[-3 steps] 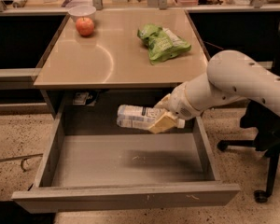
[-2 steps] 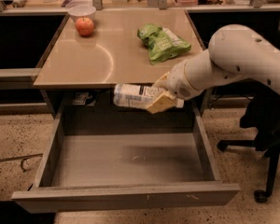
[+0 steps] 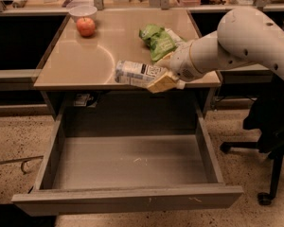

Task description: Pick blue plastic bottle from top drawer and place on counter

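The two-finger claw [image 3: 160,74] of the white arm was closed on the small clear blue plastic bottle [image 3: 135,73], held on its side at the front edge of the glossy tan bench [image 3: 75,65], above the open wide grey top drawer [image 3: 128,162]. A green snack bag [image 3: 157,39] lay just behind the claw, and a red apple [image 3: 85,26] sat far left.

Red apple [image 3: 85,26] just beside white bowl [image 3: 83,11], green snack bag [image 3: 157,39] well apart, black office chair [image 3: 274,126] at right, speckled floor [image 3: 19,136]
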`<action>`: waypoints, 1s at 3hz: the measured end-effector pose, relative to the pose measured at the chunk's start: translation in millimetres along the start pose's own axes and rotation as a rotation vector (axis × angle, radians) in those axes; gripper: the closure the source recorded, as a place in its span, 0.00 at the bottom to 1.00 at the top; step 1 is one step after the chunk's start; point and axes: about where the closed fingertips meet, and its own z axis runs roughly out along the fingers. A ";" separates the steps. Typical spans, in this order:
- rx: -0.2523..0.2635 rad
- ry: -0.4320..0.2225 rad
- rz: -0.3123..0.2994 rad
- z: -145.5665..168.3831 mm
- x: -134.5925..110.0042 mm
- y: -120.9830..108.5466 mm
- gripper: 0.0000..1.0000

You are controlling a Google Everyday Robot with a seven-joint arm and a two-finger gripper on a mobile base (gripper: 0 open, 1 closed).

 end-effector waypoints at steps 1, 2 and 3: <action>0.011 -0.036 0.000 2.6 -5.3 -15.6 1.00; 0.025 -0.040 0.005 13.2 -13.2 -50.2 1.00; 0.022 -0.038 0.006 32.8 -28.0 -84.2 1.00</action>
